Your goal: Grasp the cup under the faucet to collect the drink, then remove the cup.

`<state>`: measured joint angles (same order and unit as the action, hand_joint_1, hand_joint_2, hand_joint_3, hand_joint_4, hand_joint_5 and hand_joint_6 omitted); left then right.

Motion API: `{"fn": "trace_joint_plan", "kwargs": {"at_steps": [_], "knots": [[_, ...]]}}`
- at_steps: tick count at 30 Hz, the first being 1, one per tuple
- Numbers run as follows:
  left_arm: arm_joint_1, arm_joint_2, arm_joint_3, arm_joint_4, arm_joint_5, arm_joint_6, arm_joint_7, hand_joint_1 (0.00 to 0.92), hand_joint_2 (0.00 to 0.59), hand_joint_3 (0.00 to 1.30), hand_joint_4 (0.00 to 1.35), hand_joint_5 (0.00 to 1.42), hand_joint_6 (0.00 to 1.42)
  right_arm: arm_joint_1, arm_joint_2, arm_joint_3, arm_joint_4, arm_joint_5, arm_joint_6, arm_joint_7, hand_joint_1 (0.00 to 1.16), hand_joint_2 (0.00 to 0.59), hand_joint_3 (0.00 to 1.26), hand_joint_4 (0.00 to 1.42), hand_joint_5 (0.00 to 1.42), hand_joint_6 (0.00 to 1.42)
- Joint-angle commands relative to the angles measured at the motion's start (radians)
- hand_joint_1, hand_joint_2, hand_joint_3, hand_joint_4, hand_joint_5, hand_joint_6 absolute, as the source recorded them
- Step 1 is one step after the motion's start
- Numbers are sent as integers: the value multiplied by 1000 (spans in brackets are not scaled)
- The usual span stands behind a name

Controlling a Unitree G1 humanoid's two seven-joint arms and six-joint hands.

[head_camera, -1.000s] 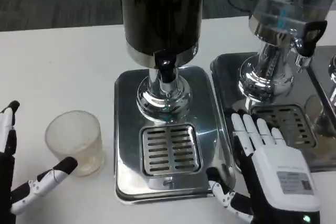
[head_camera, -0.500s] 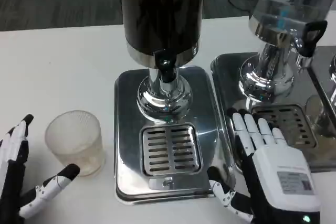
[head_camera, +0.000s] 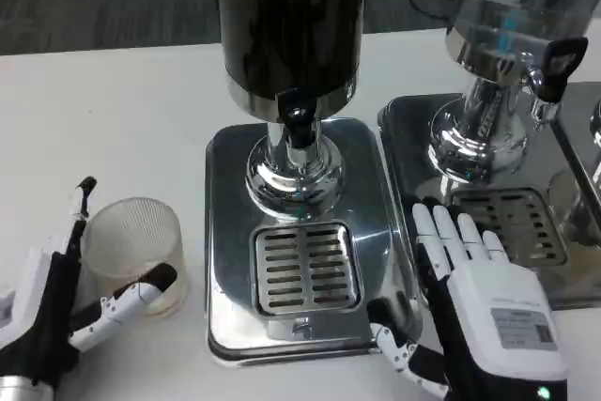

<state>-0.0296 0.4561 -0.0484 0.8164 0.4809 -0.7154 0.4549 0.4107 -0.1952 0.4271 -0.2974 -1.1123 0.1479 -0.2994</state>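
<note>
On the white surface (head_camera: 122, 110) we see the left robot hand (head_camera: 56, 302) open around the cup (head_camera: 133, 253), and the right robot hand (head_camera: 479, 298) open by the drip tray (head_camera: 299, 232).

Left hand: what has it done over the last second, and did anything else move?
The left hand has come in from the picture's left edge and now brackets the cup, fingers on either side, no firm grip visible. The cup, right hand and dispenser stayed put.
</note>
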Motion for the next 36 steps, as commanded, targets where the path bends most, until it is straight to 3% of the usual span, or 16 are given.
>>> {"fn": "trace_joint_plan", "kwargs": {"at_steps": [1,8,14,19,25,36], "knots": [[-31,5,-29,43,0,-29,-16,141,0,0,0,105,112,7,3,-8,-5,4,8,-15,522,363,0,0,0,33],[-56,5,-43,82,1,-56,8,279,26,0,0,225,211,8,1,-4,-8,-2,8,-11,522,363,0,0,0,35],[-66,3,-46,112,-2,-92,43,336,40,0,40,328,310,6,3,-3,-8,1,8,-6,523,361,3,0,0,56],[-77,3,-46,136,5,-122,84,365,55,108,267,615,779,9,5,-5,-8,6,10,-6,531,354,10,0,0,70],[-79,3,-59,139,34,-137,160,411,85,357,571,886,1106,3,2,-6,-4,13,6,-1,535,353,13,0,0,75],[-76,4,-70,137,79,-133,248,476,96,472,704,969,1211,-1,-1,-9,-3,19,6,5,536,351,13,0,0,86]]}}
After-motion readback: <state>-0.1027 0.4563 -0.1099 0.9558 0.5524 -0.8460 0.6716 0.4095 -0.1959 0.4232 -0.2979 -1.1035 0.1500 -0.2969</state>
